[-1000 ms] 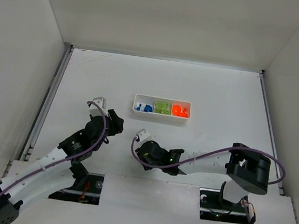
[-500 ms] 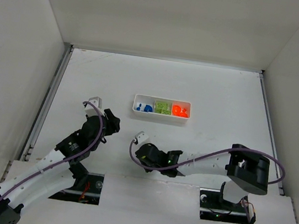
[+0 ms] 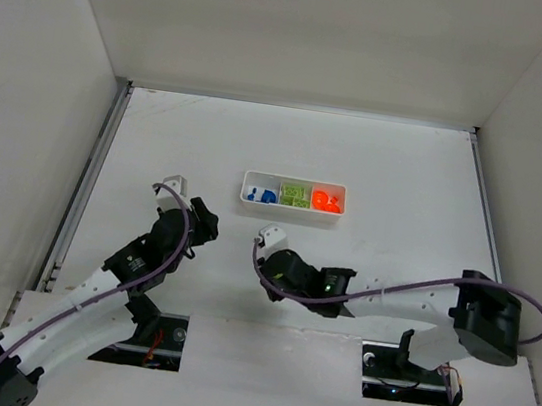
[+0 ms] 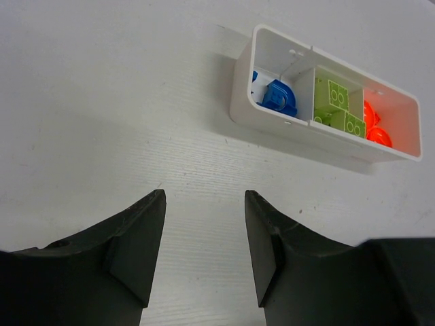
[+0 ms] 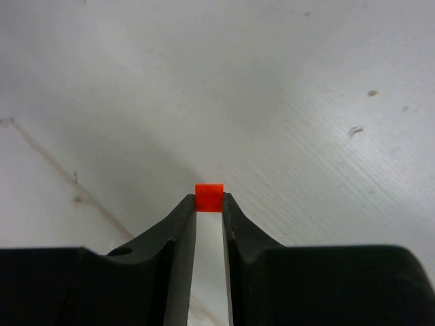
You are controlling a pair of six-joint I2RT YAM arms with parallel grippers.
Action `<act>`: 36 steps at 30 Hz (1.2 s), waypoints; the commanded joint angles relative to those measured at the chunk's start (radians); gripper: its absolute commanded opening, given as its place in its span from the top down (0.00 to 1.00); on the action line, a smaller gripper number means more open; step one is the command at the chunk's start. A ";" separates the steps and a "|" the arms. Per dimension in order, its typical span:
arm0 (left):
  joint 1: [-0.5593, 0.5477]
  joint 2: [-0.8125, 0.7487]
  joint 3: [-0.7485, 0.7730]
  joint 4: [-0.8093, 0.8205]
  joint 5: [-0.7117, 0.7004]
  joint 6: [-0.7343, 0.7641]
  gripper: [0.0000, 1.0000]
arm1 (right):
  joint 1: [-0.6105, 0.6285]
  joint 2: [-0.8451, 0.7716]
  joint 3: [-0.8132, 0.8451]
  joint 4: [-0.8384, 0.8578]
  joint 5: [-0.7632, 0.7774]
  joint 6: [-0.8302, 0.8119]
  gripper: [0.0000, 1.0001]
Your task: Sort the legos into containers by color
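The white tray (image 3: 292,212) lies mid-table with blue legos (image 3: 260,195) in its left compartment, lime green legos (image 3: 294,194) in the middle one and orange legos (image 3: 327,202) in the right one. The left wrist view shows the tray (image 4: 268,119) with blue (image 4: 275,95), green (image 4: 336,102) and orange (image 4: 377,129) pieces. My right gripper (image 5: 209,200) is shut on a small orange lego (image 5: 209,197) at its fingertips; in the top view it (image 3: 269,255) is below the tray's left end. My left gripper (image 4: 204,204) is open and empty, left of the tray (image 3: 202,226).
White walls enclose the table on three sides. A metal rail (image 3: 88,177) runs along the left edge and another (image 3: 489,234) along the right. The arm bases and black cutouts (image 3: 147,332) sit at the near edge.
My right gripper has shifted right and up towards the tray, and its arm's elbow has swung right. The left arm has barely moved.
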 commanded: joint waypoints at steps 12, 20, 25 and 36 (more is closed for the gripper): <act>-0.058 0.012 -0.041 0.031 -0.005 -0.042 0.53 | -0.505 -0.066 0.126 0.021 0.055 -0.087 0.74; -0.045 0.006 -0.072 0.043 0.001 -0.060 0.52 | -0.634 0.061 0.192 0.075 0.077 -0.070 0.74; -0.041 0.015 -0.078 0.059 0.004 -0.055 0.51 | -0.650 0.089 0.204 0.092 0.112 -0.053 0.58; -0.038 -0.020 -0.075 0.062 -0.003 -0.046 0.47 | -0.662 -0.138 0.106 0.116 0.187 0.019 0.36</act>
